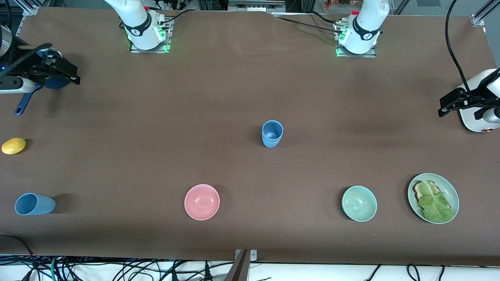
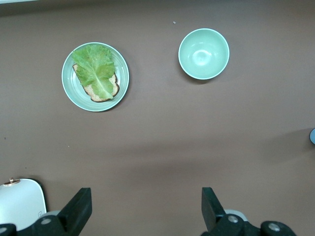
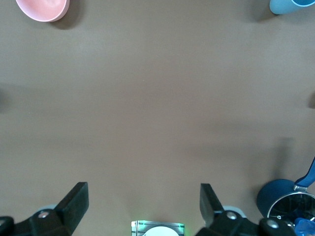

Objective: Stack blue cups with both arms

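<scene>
Upright at the table's middle is a blue cup (image 1: 272, 134) that looks like one cup nested inside another. Another blue cup (image 1: 34, 204) (image 3: 290, 6) stands upright near the front edge at the right arm's end. My right gripper (image 1: 71, 75) (image 3: 143, 201) hangs open and empty over a blue pan at the right arm's end. Over a white rounded object at the left arm's end, my left gripper (image 1: 443, 108) (image 2: 146, 206) is also open and holds nothing. Both grippers are well apart from the cups.
A pink bowl (image 1: 202, 201) (image 3: 42, 9), a green bowl (image 1: 359, 203) (image 2: 204, 53) and a green plate (image 1: 452, 190) (image 2: 69, 59) with toast and lettuce line the front. A lemon (image 1: 13, 146) lies near the blue pan (image 1: 54, 82) (image 3: 275, 194). The white object (image 1: 474, 119) (image 2: 19, 201) sits below my left gripper.
</scene>
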Available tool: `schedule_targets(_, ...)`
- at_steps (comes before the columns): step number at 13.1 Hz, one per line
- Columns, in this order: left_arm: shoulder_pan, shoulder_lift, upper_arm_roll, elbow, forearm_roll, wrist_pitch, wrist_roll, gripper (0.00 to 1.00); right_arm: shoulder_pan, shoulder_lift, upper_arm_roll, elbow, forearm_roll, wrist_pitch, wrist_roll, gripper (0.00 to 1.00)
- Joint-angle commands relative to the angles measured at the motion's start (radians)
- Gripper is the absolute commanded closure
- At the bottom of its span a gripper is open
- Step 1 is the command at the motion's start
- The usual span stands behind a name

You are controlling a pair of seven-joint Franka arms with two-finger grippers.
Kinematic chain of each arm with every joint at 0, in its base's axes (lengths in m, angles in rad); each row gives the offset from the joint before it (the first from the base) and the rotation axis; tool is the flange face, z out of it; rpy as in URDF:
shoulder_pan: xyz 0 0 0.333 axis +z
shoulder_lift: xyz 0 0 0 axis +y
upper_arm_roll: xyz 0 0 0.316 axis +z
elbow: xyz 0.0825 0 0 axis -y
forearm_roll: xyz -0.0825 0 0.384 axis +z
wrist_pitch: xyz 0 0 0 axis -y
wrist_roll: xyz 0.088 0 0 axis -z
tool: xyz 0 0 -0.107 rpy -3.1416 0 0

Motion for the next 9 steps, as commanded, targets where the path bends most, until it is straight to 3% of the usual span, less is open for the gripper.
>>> schedule_targets(1, 0.014, -0.012, -0.035, -0.001, -0.018, -0.014, -0.018, 0.01, -0.012, -0.010, 0.010, -0.012, 0.008, -0.003, -0.009, 0.00)
schedule_targets(9, 0.017, -0.014, -0.030, 0.005, -0.018, -0.023, -0.017, 0.00, -0.010, -0.001, 0.013, -0.003, 0.010, -0.003, -0.004, 0.00)
